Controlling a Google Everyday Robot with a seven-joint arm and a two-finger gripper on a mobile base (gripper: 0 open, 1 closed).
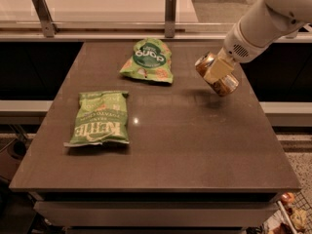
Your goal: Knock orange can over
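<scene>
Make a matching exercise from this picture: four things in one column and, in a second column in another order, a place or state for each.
1. small orange-gold metal can
2. flat green Kettle chip bag
3. crumpled green chip bag
4. two-finger gripper

A. lying left front on the dark table
B. tilted, right rear
C. shut on the can, above the table's right rear
D. lying rear middle

Pairs: 1-B; 2-A; 3-D; 4-C
</scene>
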